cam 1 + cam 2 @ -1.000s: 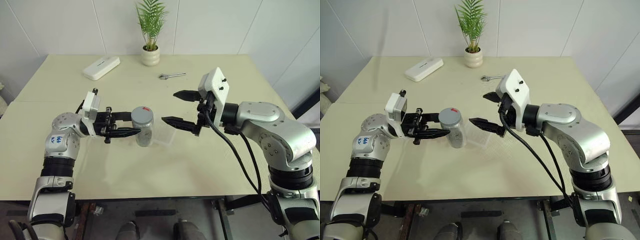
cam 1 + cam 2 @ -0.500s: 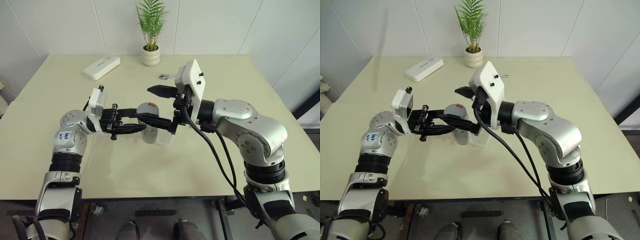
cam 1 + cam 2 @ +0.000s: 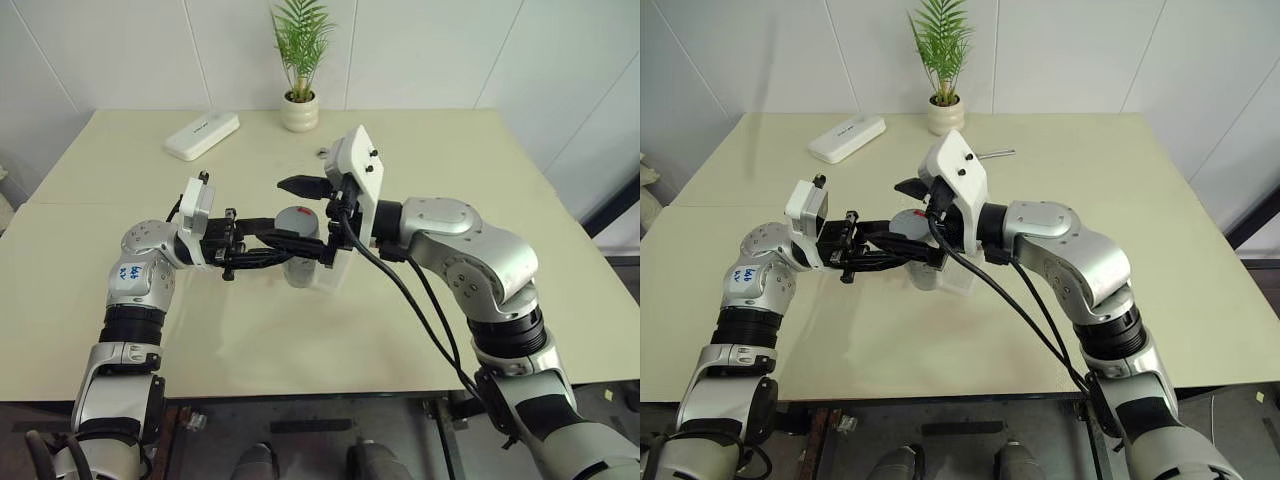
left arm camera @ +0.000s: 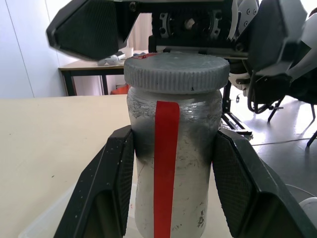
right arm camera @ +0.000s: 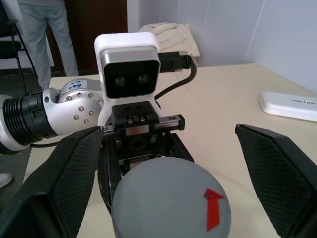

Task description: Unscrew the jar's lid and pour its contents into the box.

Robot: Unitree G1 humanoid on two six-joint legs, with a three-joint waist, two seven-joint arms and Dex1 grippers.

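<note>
The jar [image 4: 176, 163], silvery with a red stripe, is held upright above the table with my left gripper [image 4: 174, 136] shut on its body from the left. Its grey lid [image 5: 171, 198] with a red mark is on top. My right gripper [image 3: 290, 214] is open and comes in from the right. One finger [image 4: 91, 29] is on each side of the lid, and both are apart from it. The clear box [image 3: 330, 275] lies on the table below the level of the jar's base. The contents are hidden inside the jar.
At the back of the table [image 3: 450, 300] stand a white oblong case [image 3: 202, 135] and a potted plant [image 3: 300, 110]. A wrench [image 3: 995, 154] lies behind my right arm. A person [image 5: 42, 29] stands beyond the table in the right wrist view.
My right gripper has swung left from beside the box to the jar, and its open fingers now straddle the lid. The left gripper has kept hold of the jar in place.
</note>
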